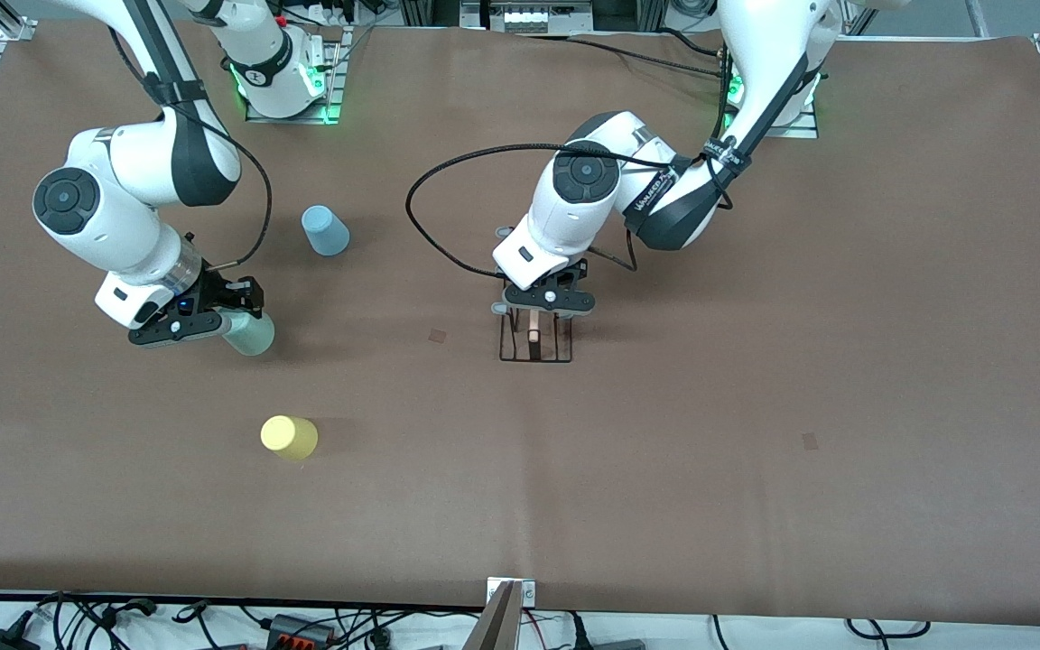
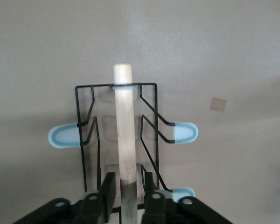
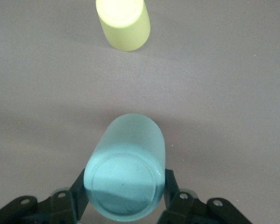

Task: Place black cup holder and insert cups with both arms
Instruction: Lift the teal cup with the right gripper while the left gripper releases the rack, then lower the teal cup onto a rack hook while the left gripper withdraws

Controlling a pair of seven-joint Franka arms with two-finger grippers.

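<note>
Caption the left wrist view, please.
Left gripper straddling the light wooden rod of the thin black wire cup holder.

Two white robot arms with black joints

The left arm (image 1: 664, 181) and right arm (image 1: 123, 199) have glossy white shells, black round joint caps, looping black cables, green-lit bases and black two-finger grippers with small silver screws.

Black cup holder (image 1: 535, 348) upright (cups (image 1: 325, 230) unracked)

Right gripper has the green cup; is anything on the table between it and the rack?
Nothing visible: bare table lies between the pale green cup and the black cup holder. The left gripper is over the holder's wooden rod.
</note>
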